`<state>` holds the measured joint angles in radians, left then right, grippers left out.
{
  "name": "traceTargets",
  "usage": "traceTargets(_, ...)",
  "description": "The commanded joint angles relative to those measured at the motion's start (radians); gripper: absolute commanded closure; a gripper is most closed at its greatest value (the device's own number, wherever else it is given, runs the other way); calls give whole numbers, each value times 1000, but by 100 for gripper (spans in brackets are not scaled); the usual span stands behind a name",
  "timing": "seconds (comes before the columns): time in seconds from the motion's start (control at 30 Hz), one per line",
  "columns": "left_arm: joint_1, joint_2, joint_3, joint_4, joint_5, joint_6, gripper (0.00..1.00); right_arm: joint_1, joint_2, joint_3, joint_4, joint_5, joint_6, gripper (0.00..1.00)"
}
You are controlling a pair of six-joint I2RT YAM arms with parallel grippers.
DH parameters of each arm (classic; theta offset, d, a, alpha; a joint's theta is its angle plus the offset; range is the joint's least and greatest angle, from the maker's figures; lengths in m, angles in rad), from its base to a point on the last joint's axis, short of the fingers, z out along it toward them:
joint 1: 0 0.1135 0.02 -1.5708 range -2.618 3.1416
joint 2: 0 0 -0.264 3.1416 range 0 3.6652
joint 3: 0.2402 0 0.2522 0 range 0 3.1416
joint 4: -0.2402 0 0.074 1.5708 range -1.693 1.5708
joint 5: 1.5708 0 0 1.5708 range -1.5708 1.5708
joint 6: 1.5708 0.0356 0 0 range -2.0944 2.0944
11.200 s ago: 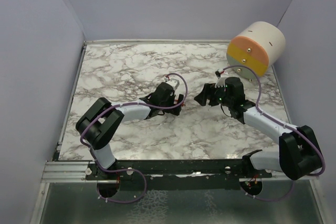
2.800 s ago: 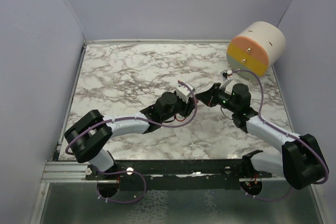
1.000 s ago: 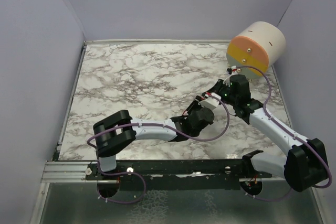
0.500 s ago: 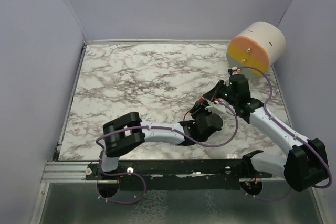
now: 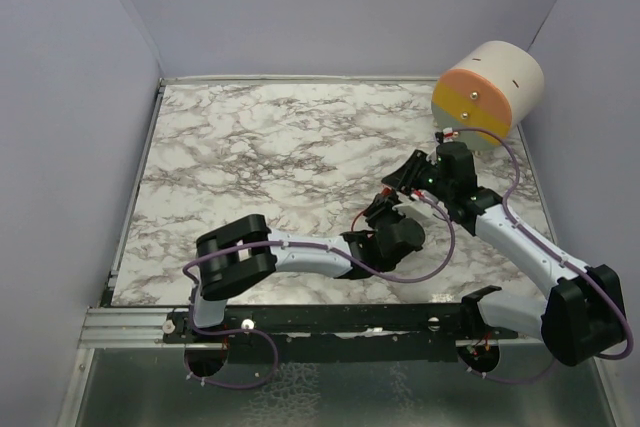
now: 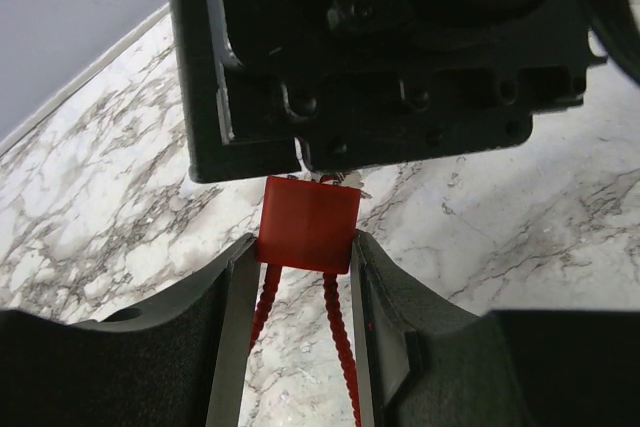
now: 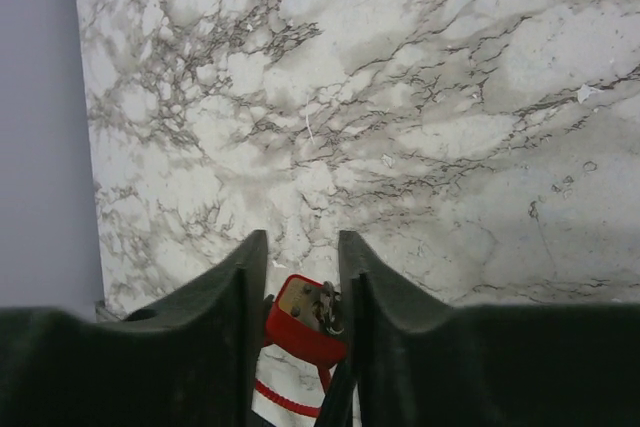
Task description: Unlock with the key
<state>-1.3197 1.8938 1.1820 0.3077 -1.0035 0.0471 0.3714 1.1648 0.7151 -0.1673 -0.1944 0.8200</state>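
My left gripper (image 6: 303,247) is shut on a red padlock (image 6: 310,225), its two red cable strands (image 6: 340,342) hanging down between the fingers. In the top view the padlock (image 5: 382,203) is held above the marble at centre right. My right gripper (image 7: 300,247) stands open straddling the padlock's (image 7: 300,332) brass end. A small metal key (image 7: 326,305) sticks out of that end, close to the right finger. In the left wrist view the right gripper's black body (image 6: 380,57) fills the space just beyond the padlock. The two grippers meet nose to nose, the right gripper (image 5: 400,187) just behind the left gripper (image 5: 385,212).
A big cream cylinder (image 5: 487,92) with an orange and yellow face lies at the table's back right corner, just behind the right arm. Purple walls close in the marble table (image 5: 250,147) on the left, back and right.
My right gripper's jaws have parted and let go of the key, which stays in the padlock. The left arm swung right and nearer a second ago, then slowed.
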Motion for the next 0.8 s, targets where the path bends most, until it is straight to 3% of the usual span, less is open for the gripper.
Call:
traceTargets(0.0,0,-72,-46,57,98,-35,100,8,-39,3,29,0,20,57)
traceTargets(0.13,28,-127,-116,56,158,-72,100,5,-55,10,29,29,29,47)
traceTargets(0.37,95,-240,-249,59,270,-116,100,-25,-61,36,22,46,20,45)
traceTargets(0.53,210,-385,-388,116,522,-153,100,-52,-79,30,21,54,-28,45)
traceTargets(0.77,337,-511,-481,148,865,-55,100,-57,-178,-38,109,68,-168,48)
